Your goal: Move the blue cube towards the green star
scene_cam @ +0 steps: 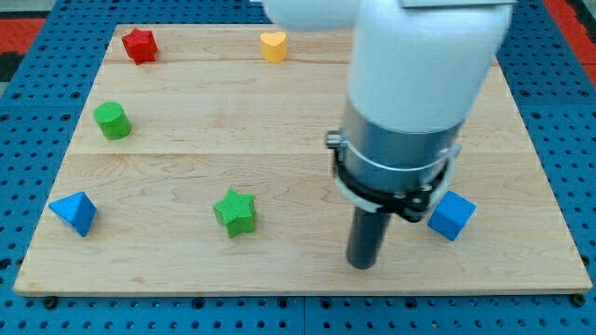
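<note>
Blue cube (452, 215) sits at the view's right, well apart from the green star (235, 211). My tip (361, 264) stands between them, so I judge it must go around; there is no claw

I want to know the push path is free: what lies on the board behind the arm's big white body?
The arm covers the board's upper right, so that part cannot be checked. Below it show my tip and the blue cube, partly hidden at its left edge.
</note>
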